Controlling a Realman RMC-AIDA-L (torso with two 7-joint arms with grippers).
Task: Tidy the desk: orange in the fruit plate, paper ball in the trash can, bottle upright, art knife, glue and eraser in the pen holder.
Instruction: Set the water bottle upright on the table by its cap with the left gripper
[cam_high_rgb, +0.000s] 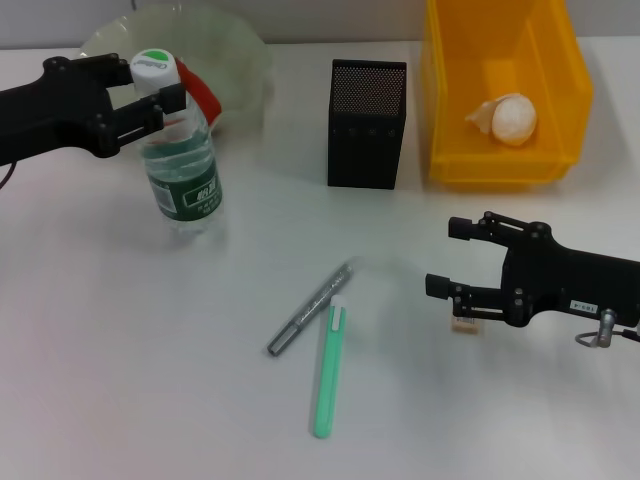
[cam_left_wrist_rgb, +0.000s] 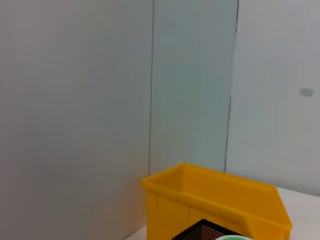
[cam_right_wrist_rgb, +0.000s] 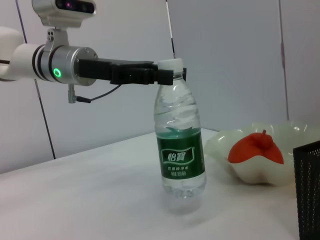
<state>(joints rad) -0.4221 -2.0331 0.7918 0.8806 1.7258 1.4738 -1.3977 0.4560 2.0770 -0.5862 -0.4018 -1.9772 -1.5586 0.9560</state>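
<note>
We are seeing the bottle standing upright on the desk, just in front of the fruit plate, where the orange is sitting. The left end effector is pinching the bottle at its neck, under the white cap. The paper ball is lying in the trash can, which is standing beside the pen holder. The right end effector is hovering low over the desk with its 2 fingers spread, the eraser lying just beneath its lower finger. Near the desk's middle, a silver pen and a green pen are lying side by side.
</note>
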